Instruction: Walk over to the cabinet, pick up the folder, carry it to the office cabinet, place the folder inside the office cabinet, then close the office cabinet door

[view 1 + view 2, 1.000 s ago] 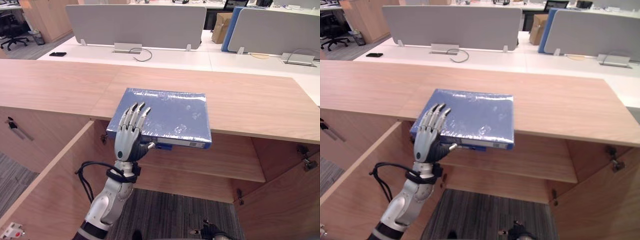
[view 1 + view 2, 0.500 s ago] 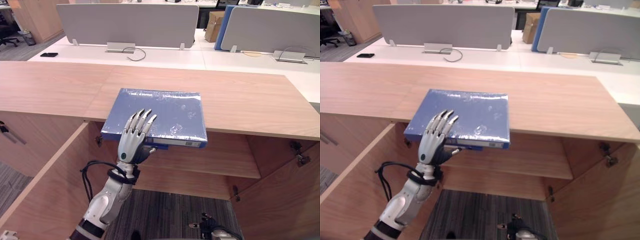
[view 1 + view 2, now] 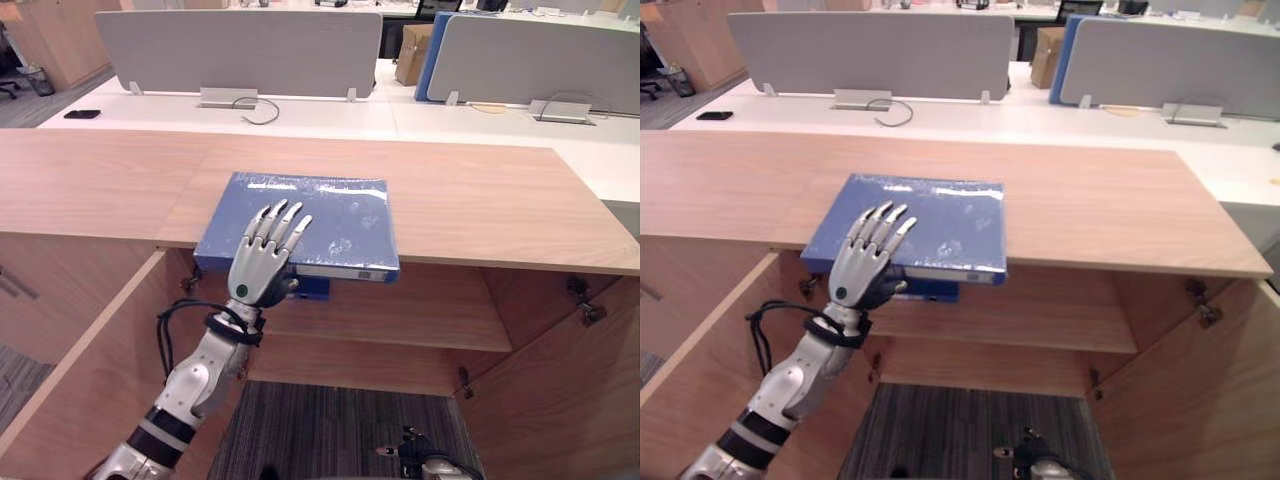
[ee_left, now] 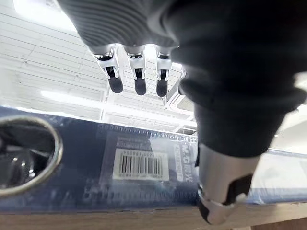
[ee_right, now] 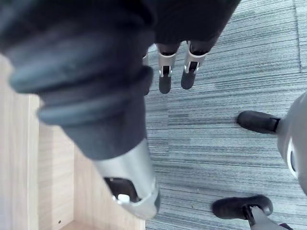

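Note:
A blue folder point(image 3: 330, 215) in clear wrap lies flat on the wooden cabinet top point(image 3: 480, 210), its labelled spine point(image 4: 144, 163) overhanging the front edge. My left hand point(image 3: 262, 265) reaches up from below, its straight fingers point(image 4: 139, 84) spread over the folder's front left part. Its thumb point(image 4: 223, 191) sits in front of the spine, near the lower edge. The fingers are not curled round the folder. My right hand point(image 5: 165, 79) hangs low over the grey carpet with its fingers relaxed and holding nothing.
Below the top the cabinet stands open, with one door point(image 3: 90, 370) swung out at the left and another point(image 3: 560, 400) at the right, and a shelf point(image 3: 400, 320) inside. Behind are white desks with grey dividers point(image 3: 240, 50) and a dark phone point(image 3: 81, 114).
The camera has shifted. My left hand has moved a little over the folder's cover. The folder stays on the cabinet top.

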Available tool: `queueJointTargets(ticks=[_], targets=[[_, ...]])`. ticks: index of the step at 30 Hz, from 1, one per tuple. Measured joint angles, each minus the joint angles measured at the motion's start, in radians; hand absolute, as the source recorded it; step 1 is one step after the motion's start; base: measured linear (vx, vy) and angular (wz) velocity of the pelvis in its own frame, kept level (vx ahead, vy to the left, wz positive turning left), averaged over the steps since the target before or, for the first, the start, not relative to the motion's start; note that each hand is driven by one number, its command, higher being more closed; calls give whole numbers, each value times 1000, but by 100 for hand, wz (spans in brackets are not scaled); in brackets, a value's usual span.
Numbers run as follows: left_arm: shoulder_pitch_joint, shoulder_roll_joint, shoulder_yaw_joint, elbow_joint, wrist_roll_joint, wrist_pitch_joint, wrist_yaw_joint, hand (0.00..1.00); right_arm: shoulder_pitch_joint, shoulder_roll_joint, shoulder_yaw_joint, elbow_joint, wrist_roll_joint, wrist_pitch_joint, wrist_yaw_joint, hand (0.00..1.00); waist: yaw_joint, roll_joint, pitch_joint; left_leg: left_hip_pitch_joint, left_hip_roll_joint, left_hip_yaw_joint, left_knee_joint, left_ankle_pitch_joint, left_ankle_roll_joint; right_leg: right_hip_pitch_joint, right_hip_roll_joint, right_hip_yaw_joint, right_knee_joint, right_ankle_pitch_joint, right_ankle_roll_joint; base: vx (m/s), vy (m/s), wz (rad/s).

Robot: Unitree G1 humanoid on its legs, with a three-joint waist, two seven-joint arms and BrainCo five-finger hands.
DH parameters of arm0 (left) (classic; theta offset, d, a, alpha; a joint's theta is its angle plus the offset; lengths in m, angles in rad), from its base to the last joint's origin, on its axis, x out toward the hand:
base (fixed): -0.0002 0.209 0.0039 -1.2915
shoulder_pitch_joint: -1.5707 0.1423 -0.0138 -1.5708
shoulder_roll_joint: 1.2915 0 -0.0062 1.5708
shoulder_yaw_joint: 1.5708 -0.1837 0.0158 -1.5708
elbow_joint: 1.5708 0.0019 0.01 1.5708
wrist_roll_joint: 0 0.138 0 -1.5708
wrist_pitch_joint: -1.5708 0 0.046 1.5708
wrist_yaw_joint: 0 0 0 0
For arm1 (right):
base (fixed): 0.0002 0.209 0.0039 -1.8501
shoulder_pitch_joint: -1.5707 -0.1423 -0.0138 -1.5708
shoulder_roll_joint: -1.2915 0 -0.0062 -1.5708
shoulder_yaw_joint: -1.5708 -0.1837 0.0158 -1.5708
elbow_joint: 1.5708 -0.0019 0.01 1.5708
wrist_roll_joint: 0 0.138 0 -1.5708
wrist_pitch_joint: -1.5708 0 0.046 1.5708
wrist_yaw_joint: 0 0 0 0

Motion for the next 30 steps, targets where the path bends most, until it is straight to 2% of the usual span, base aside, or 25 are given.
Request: queueJointTargets(ticks=[12, 21, 22, 30], targets=[[-28, 10, 3, 157, 21, 7, -40, 0, 1, -1, -3, 0, 0, 0, 0, 0, -10, -5, 8, 18, 0, 6, 0, -15, 0, 19, 0, 6, -11, 2, -3, -3, 5, -1], [-27, -17, 59, 210, 24, 13, -42, 0, 2, -1, -4, -6, 0, 1, 0, 0, -16, -6, 8, 35, -6, 16, 0, -29, -3, 39, -4, 12, -27, 1, -3, 5, 10, -2], [-27, -22, 64, 214, 24, 13, -42, 100, 2, -1, -6, -6, -1, 1, 0, 0, -16, -6, 8, 35, -6, 17, 0, -29, -3, 39, -4, 13, -27, 1, -3, 0, 0, 0], [-44, -60, 122, 241, 12, 35, -7, 100, 7, -5, -31, -22, -23, 1, 2, 0, -27, -6, 5, 51, -9, 32, 0, -44, -5, 52, -5, 30, -41, 1, -6, -3, 13, -5]])
